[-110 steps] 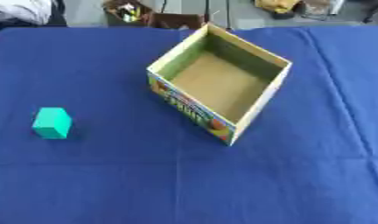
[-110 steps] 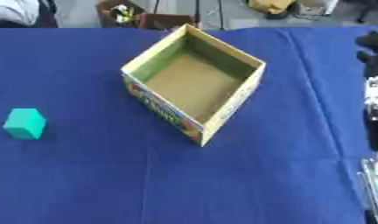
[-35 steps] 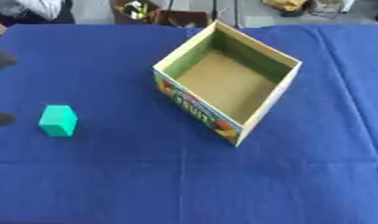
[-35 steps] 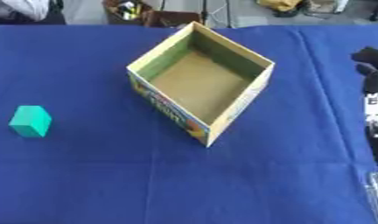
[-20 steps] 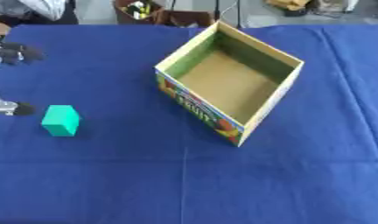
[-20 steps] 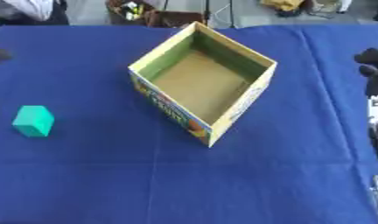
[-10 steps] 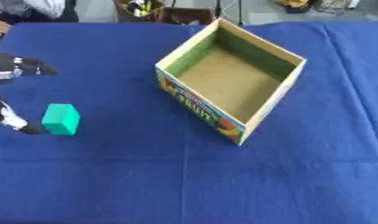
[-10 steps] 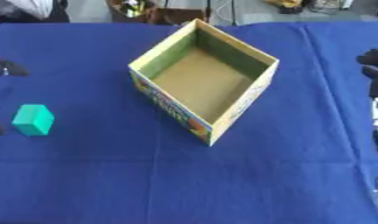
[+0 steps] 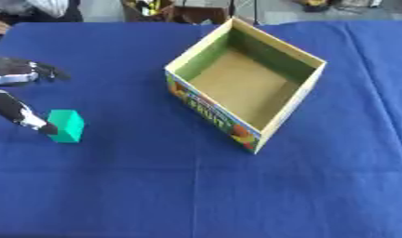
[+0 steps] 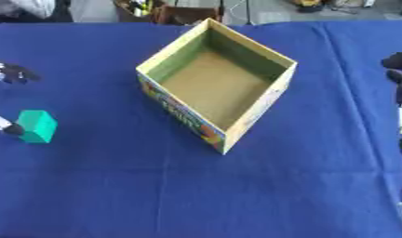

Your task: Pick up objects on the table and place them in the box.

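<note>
The left hand (image 9: 17, 93) is spread open, 1 fingertip touching the green block's (image 9: 67, 125) left side; the empty box (image 9: 306, 95) stands well apart on the blue cloth (image 9: 196, 195).

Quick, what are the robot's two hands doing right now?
Left hand: open, thumb and fingers spread beside the green block, not gripping it.
Right hand: at the right edge, cannot tell.

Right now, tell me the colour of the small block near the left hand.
Teal green; the block shows best in the left eye view.
</note>
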Controlling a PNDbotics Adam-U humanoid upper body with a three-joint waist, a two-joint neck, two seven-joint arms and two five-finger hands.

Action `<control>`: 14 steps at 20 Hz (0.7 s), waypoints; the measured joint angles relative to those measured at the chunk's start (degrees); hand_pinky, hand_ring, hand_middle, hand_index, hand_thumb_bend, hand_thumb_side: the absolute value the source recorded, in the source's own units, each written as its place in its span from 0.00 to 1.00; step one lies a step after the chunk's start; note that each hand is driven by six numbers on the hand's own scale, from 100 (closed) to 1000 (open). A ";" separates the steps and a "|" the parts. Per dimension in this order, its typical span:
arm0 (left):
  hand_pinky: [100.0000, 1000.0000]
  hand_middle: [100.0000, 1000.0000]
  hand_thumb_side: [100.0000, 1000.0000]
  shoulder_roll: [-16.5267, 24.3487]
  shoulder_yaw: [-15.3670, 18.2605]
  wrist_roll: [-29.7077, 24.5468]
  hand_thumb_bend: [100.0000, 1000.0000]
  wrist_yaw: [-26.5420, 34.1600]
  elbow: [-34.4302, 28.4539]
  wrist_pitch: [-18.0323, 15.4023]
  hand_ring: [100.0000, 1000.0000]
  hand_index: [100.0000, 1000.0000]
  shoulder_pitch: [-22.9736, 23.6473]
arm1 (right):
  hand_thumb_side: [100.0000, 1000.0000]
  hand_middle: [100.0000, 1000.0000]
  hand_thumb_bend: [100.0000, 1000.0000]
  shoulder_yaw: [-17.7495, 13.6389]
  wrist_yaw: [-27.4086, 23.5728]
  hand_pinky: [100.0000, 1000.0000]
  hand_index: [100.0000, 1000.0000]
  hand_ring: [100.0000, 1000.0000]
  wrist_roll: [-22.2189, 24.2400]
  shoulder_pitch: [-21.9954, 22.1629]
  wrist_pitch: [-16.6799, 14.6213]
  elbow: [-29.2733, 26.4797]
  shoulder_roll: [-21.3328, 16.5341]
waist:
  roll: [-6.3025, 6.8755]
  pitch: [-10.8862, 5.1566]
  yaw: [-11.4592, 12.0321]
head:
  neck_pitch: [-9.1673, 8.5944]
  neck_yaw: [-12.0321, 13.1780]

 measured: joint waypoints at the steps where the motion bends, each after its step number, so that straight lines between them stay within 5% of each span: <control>1: 0.78 0.87 0.65 -0.27 0.07 -0.16 0.78 0.00 0.60 0.16 0.85 1.00 -0.10 | 0.82 0.71 0.00 0.00 -0.03 0.86 0.84 0.89 0.07 -0.08 0.04 0.00 0.01 | 0.04 0.05 -0.04 | 0.00 0.07; 14: 0.77 0.81 0.65 -1.36 0.34 -0.54 0.73 1.30 2.67 0.54 0.82 0.94 1.70 | 0.82 0.70 0.00 -0.01 -0.10 0.86 0.84 0.89 0.49 -0.43 0.47 0.00 0.60 | 0.05 0.86 0.10 | 0.24 0.08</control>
